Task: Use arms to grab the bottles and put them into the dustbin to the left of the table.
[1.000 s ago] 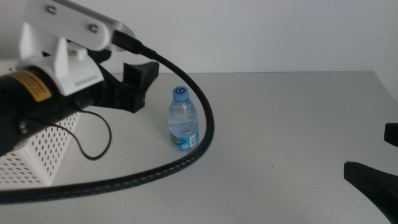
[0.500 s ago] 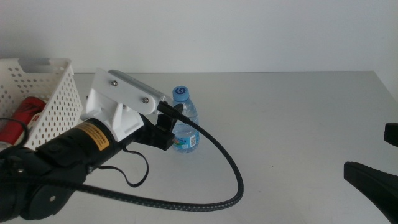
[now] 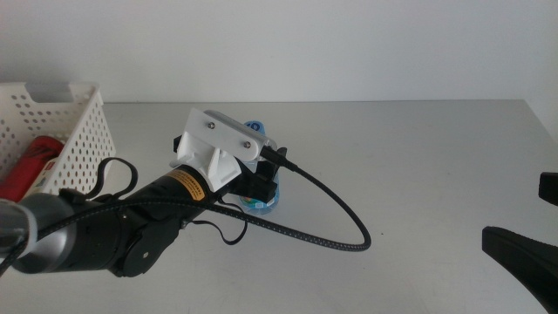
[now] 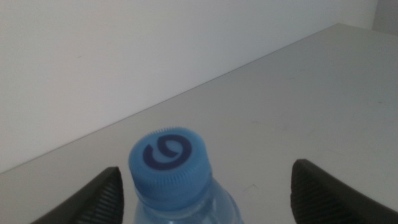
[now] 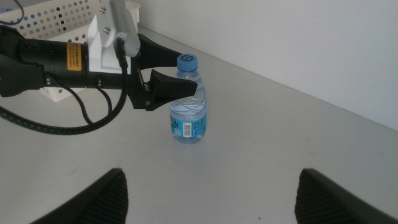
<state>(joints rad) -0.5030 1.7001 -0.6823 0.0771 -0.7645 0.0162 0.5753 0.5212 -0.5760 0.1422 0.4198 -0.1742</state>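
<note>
Now the left pincer [image 5: 166, 70] had swung away from the dustbin [image 3: 83, 139] and closed in on the water bottle [image 5: 187, 99], which a second earlier stood free on the worktop [image 3: 418, 174] with the arm well to its side. Jaws apart, one on each side of the bottle just below the blue cap [image 4: 169, 160]; whether they touched the plastic could not be told. Judged as a pre-grasp: only the squeeze and lift were left for this bottle.

Behind the pincer, on the arm's side, the dustbin sat with a red can [image 3: 29, 164] lying inside, so one item looked already binned. The yellow bottle was not seen.

Beyond the bottle the worktop ran bare to its far edge against the wall. Open room on the right too, where the right pincer [image 5: 208, 193] waited high with jaws wide apart, well clear of the bottle.
</note>
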